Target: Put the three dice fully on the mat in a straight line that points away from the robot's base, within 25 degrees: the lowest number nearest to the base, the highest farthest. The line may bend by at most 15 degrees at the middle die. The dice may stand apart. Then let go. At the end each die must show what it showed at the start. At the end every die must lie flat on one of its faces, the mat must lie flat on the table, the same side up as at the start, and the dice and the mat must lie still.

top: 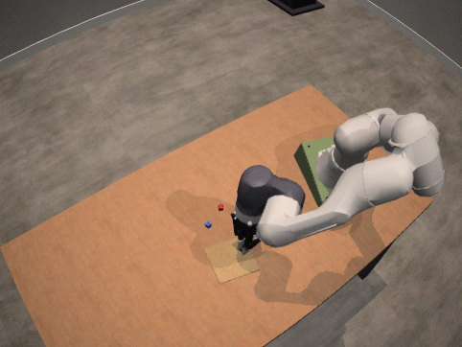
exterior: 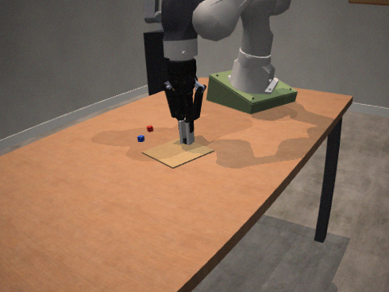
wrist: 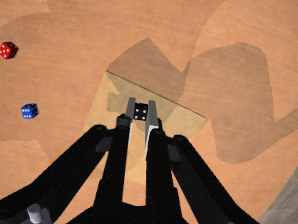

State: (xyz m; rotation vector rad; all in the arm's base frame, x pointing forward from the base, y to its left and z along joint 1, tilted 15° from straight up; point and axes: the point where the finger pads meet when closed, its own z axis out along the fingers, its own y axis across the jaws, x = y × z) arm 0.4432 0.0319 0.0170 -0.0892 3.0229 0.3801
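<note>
My gripper [wrist: 140, 109] is shut on a black die [wrist: 140, 111] with white pips and holds it low over the tan mat [top: 232, 261], at the mat's corner nearest the base. In the exterior view the fingertips [exterior: 186, 137] reach down to the mat [exterior: 177, 152]; I cannot tell whether the die touches it. A red die [top: 220, 207] and a blue die [top: 208, 223] lie on the bare table to the left of the mat, apart from each other. They also show in the wrist view, the red die [wrist: 7, 50] and the blue die [wrist: 28, 111].
The green base block [top: 313, 168] of the arm stands at the far right of the wooden table. The table's edge [exterior: 282, 177] runs along the right side. A dark box [exterior: 153, 60] stands behind the table.
</note>
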